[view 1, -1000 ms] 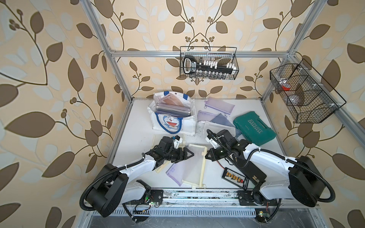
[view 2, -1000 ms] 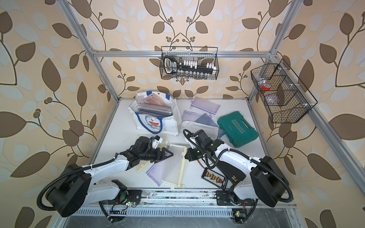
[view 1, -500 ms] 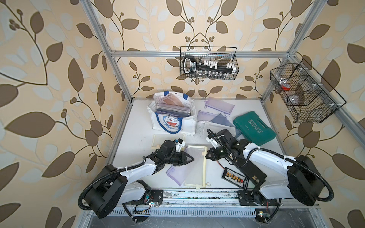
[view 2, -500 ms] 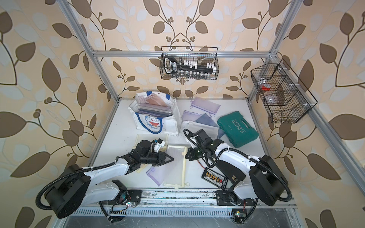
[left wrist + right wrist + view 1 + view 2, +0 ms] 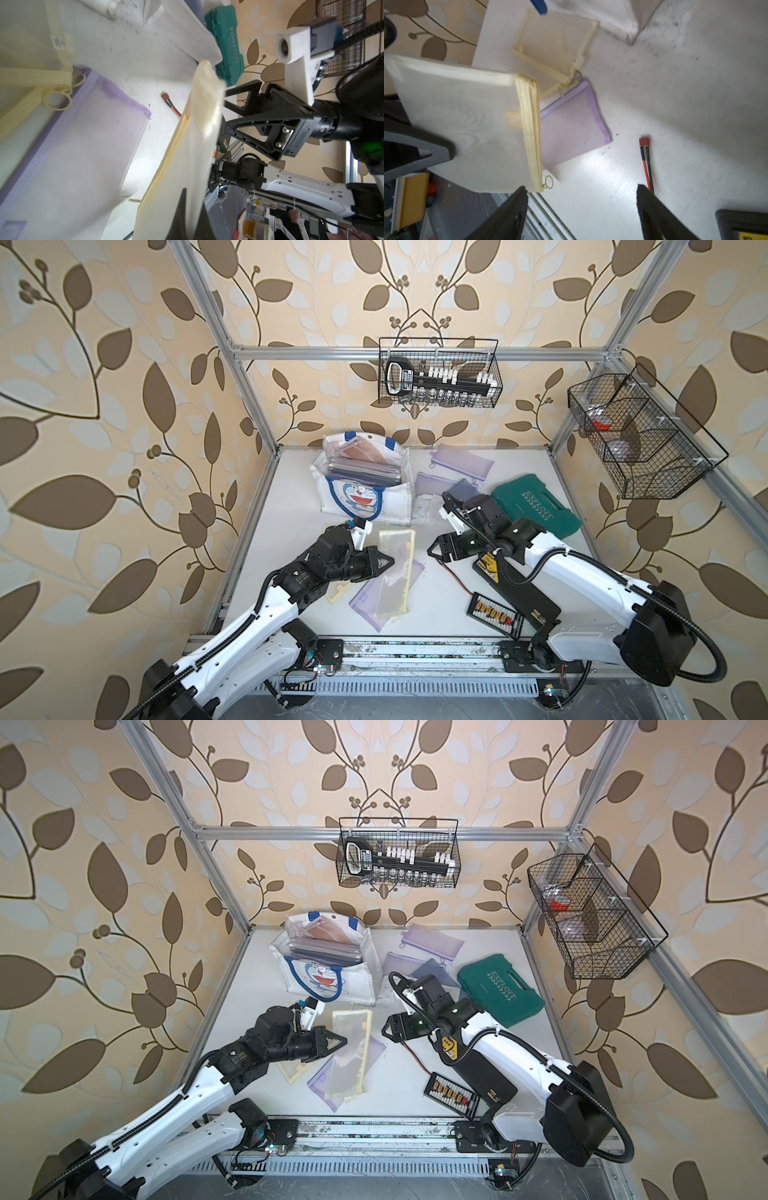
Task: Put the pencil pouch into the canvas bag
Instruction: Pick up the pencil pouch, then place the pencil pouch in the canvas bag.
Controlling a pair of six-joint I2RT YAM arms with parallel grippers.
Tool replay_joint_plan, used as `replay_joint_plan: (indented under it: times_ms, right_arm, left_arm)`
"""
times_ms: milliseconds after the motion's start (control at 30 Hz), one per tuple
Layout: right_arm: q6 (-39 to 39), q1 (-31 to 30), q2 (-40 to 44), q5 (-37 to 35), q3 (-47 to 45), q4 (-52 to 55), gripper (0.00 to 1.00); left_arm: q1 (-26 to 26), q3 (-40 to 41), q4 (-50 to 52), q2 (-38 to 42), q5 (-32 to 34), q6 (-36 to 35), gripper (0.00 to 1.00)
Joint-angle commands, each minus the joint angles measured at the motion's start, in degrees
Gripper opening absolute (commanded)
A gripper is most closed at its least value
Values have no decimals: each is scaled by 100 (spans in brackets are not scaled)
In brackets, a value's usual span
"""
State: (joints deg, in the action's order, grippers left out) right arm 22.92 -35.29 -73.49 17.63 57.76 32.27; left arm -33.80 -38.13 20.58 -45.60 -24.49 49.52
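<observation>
A pale yellow mesh pencil pouch [image 5: 398,568] [image 5: 353,1048] hangs just above the table's middle. My left gripper [image 5: 388,562] [image 5: 343,1041] is shut on its left edge, and in the left wrist view the pouch [image 5: 193,155] runs up from between the closed fingertips [image 5: 180,207]. To the pouch's right my right gripper [image 5: 432,549] [image 5: 386,1029] [image 5: 581,188] is open and empty, with the pouch [image 5: 467,120] and its zipper ring just off one finger. Behind stands the white canvas bag [image 5: 328,493] [image 5: 286,969] with the blue cat face, holding several pouches.
A purple pouch [image 5: 374,595] and a second yellow one [image 5: 338,593] lie under the held pouch. More purple pouches [image 5: 461,460] lie at the back. A green tool case [image 5: 536,506] is at the right; a black charger [image 5: 494,610] and a red-black wire [image 5: 457,578] lie in front.
My left gripper has closed on the yellow pouch. My right gripper, which held its zipper edge, has opened and let it go. The pouch now hangs from the left gripper alone.
</observation>
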Motion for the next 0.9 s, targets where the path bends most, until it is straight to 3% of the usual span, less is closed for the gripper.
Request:
replay_joint_plan:
  times_ms: [0,233,367,533,633,767,867]
  right_arm:
    - [-235,87,287,-721,602,697,88]
    - [-172,303,520,-982,1248,954,94]
    - [-131,316,546,-939,1350,983,94]
    - [-20,317,683,-889,1262,1005,95]
    - [132,310,788,-740,1101,966,96]
    - [420,285,1022,-386,733,812,99]
    - [573,255,1241,-315,395,711,99]
  left_arm:
    - [-13,-1174,1719,-12,1068,240,0]
    - [-14,-4238,3479,-1503,2384,741,0]
    - [-19,-5789,3888,-2440,3189,1131,0]
    - [188,-6674,3664,-3153,4220,1684,0]
    - [629,-6929,3365,-3524,4194,1981,0]
    - [1374,-6992,2849,-4087,3509,2369,0]
    - [1678,-7193,2847,-4461,3358,2499,0]
